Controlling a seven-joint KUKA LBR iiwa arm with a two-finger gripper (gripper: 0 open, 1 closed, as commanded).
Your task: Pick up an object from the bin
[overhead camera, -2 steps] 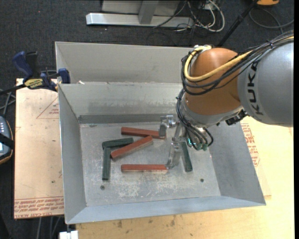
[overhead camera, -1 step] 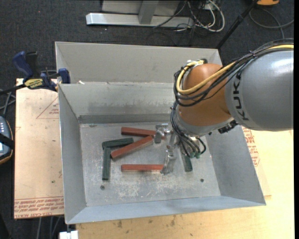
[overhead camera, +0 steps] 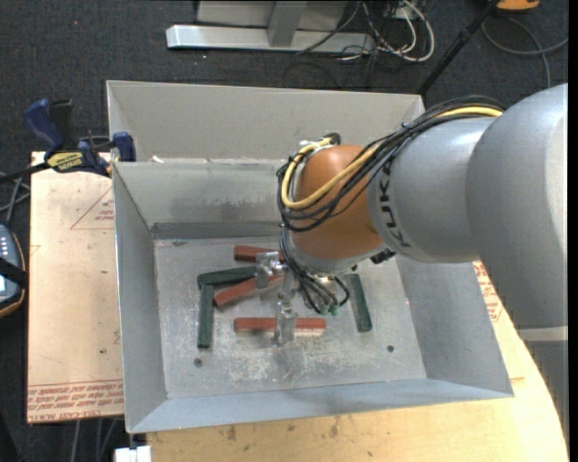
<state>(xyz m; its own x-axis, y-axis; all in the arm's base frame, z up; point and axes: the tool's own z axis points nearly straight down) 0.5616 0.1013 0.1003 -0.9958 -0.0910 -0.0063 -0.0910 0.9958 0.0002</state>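
A dark green bar (overhead camera: 204, 325) lay at the left and a second green bar (overhead camera: 361, 311) at the right, well apart. Beyond them, cables (overhead camera: 397, 18) trailed over dark carpet (overhead camera: 54, 45).

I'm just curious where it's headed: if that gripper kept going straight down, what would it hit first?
Most likely the red-brown bar lying flat mid-bin, right under the gripper; depth is hard to judge, so it may already touch it.

A thick silver-grey arm (overhead camera: 470, 180) bears black KUKA lettering (overhead camera: 390, 212). Just above the jaws sits a rounded orange cover (overhead camera: 330, 203), with yellow, black and white cables (overhead camera: 433, 115) looped over it.
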